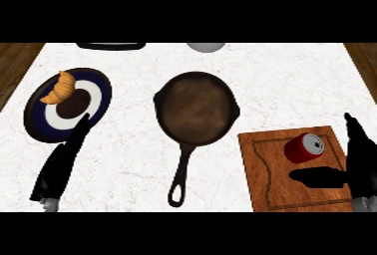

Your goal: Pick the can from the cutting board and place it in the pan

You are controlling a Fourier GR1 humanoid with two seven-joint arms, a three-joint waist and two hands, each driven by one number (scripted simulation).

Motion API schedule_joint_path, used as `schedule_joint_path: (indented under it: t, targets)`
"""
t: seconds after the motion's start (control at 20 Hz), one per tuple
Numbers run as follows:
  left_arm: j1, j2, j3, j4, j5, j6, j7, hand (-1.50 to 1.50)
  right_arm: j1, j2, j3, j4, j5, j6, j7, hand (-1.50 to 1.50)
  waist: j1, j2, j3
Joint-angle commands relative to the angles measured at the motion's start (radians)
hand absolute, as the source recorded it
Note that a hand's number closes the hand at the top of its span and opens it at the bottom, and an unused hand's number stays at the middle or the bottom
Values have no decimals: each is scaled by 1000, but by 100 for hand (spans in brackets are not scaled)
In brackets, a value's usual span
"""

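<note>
A red can [304, 148] lies on its side on the wooden cutting board [269, 174] at the lower right, its silver top facing right. My right hand [359, 159] stands open just right of the can, fingers straight up, thumb stretched left below the can, not touching it. A dark cast-iron pan [197, 107] sits in the middle of the counter, handle pointing toward me. My left hand [63, 164] rests open at the lower left, fingers straight and pointing up over the plate's edge.
A dark blue and white plate [92, 94] with a croissant [58, 87] on it sits at the left. A black object [110, 46] and a grey round object [206, 47] lie at the counter's far edge. Wooden floor shows past both side edges.
</note>
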Motion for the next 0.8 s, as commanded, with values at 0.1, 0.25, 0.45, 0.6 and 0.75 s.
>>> schedule_joint_path:
  t: [0.1,0.25,0.45,0.6,0.75]
  targets:
    - [-21,-6,8,19,-8,-1,15,0,-125,60,-2,100,-40,190,238,-150,-10,0,1]
    - [-21,-13,17,50,-19,1,-27,0,-146,122,19,151,-24,198,238,-150,-16,0,2]
    - [11,-19,6,13,-21,-1,-25,0,-212,211,11,241,18,226,238,-150,-9,-2,1]
    - [32,-5,17,-4,-5,-20,-30,0,-200,224,-3,287,27,251,238,-150,-13,-4,2]
    - [1,-3,28,-12,-7,-15,23,0,-224,245,-46,309,21,303,238,-150,-24,-5,2]
